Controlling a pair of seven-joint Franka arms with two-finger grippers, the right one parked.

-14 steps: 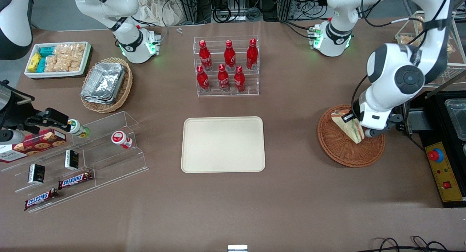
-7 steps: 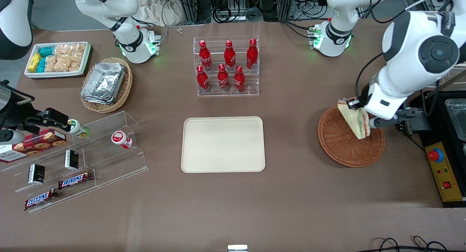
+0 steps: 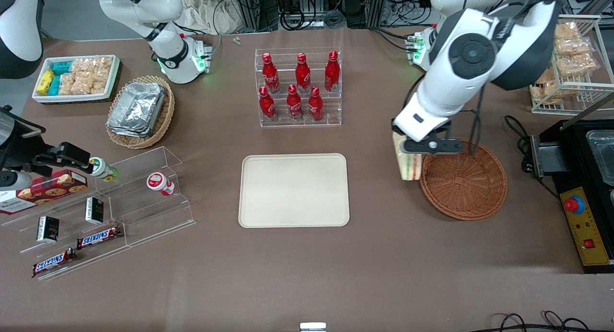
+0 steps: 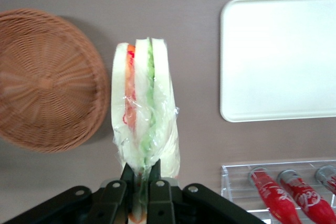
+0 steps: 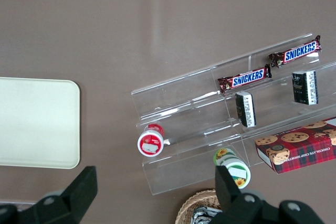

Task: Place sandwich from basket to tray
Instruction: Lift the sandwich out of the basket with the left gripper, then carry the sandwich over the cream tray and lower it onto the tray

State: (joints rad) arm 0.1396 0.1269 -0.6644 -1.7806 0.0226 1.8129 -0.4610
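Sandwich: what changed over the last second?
The hand, shut on the sandwich, lifted it out of the basket and carried it toward the tray; it now hangs above bare table between them. The basket, tray and cola bottles did not move.

Working arm (image 3: pixel 460 58): glossy white rounded shells, dark grey joint bands, round black joint cap, black cables alongside. Black two-finger tool (image 3: pixel 408 146), at mid-height of the front frame toward the working arm's end, carries silver screw heads (image 4: pixel 116 184).
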